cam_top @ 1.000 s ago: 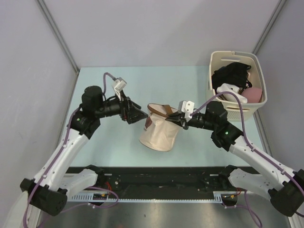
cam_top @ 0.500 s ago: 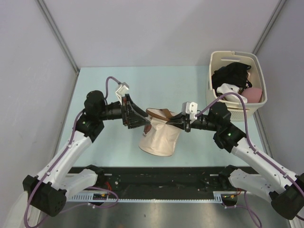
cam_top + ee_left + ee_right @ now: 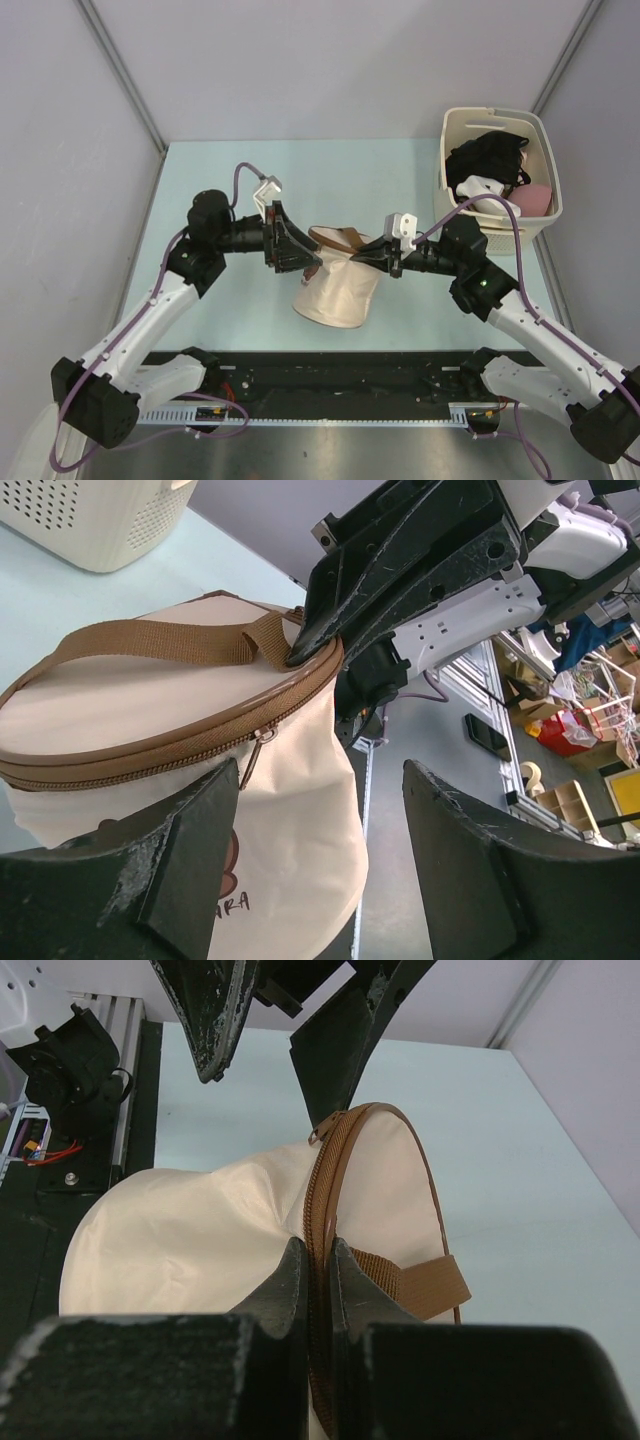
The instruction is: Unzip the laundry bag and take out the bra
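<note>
The cream laundry bag (image 3: 335, 290) hangs above the table between both arms, its brown zipper closed round the rim. The bra is hidden. My right gripper (image 3: 374, 256) is shut on the bag's zipper rim (image 3: 322, 1200) from the right, pinching the trim (image 3: 318, 1252) between its fingers. My left gripper (image 3: 302, 260) is open at the bag's upper left edge, its fingers (image 3: 190, 840) straddling the bag's side (image 3: 290, 840). The small zipper pull (image 3: 254, 754) hangs just beyond the left finger. A brown strap (image 3: 150, 640) lies across the lid.
A rigid cream basket (image 3: 498, 118) with dark clothing and a pink item sits at the back right. Grey walls close in the table on three sides. A black rail (image 3: 330, 370) runs along the near edge.
My left gripper has moved right, up to the bag's rim, and its jaws have narrowed a little. The right gripper keeps its hold on the rim, which has shifted slightly.
</note>
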Motion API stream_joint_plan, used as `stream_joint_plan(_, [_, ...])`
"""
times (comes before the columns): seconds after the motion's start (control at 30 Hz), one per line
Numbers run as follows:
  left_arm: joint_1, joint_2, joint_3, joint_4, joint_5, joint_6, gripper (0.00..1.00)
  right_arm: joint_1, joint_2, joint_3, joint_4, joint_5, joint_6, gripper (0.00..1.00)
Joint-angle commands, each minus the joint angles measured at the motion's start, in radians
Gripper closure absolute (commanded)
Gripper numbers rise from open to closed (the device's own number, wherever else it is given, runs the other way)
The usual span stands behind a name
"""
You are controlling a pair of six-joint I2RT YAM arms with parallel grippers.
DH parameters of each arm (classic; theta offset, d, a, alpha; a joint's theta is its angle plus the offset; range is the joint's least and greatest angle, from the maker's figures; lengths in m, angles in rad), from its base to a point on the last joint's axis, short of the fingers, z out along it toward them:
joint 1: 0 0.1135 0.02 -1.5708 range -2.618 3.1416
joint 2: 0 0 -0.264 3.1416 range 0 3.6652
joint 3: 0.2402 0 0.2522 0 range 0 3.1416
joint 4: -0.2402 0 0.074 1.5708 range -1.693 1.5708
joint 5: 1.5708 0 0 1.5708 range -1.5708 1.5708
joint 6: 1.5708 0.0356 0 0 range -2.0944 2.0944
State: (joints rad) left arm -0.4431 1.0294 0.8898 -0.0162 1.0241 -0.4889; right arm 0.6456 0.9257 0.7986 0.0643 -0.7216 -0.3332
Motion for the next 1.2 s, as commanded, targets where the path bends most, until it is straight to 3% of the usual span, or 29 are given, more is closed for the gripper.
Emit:
stream_joint_plan(0.0, [-0.008,0.008,-0.008,0.012,0.013,0.016,0.3,-0.004,-0.025,0.007,0.06,-0.001,0.01,1.0])
stream_joint_plan(0.4, [-0.031,0.011,-0.009,0.076,-0.062,0.026,0.65,-0.004,-0.018,0.007,0.101,-0.006,0.026,1.0])
stream_joint_plan(0.47, [-0.032,0.026,-0.005,0.07,-0.064,0.027,0.66,-0.004,-0.016,0.005,0.101,-0.006,0.026,1.0])
stream_joint_plan(0.57, [-0.034,0.043,0.006,0.045,-0.081,0.045,0.54,-0.006,-0.019,0.005,0.097,-0.007,0.026,1.0])
stream_joint_plan(0.63, [-0.034,0.041,0.005,0.042,-0.099,0.046,0.57,-0.004,-0.022,0.007,0.092,-0.01,0.026,1.0])
stream_joint_plan(0.73, [-0.034,0.037,0.004,0.039,-0.137,0.042,0.78,-0.006,-0.021,0.007,0.091,-0.009,0.026,1.0])
stream_joint_plan(0.77, [-0.034,0.041,0.006,0.038,-0.14,0.036,0.97,-0.009,-0.022,0.005,0.092,-0.009,0.026,1.0])
stream_joint_plan(0.8, [-0.034,0.044,0.009,0.024,-0.147,0.042,1.0,-0.006,-0.021,0.007,0.089,-0.009,0.026,1.0])
stream_joint_plan(1.03, [0.007,0.034,0.07,-0.106,-0.249,0.096,0.99,-0.009,-0.034,0.007,0.059,-0.033,0.013,1.0])
stream_joint_plan(1.17, [0.134,0.024,0.057,-0.081,-0.187,0.063,1.0,-0.012,-0.096,0.007,0.011,-0.045,0.019,1.0])
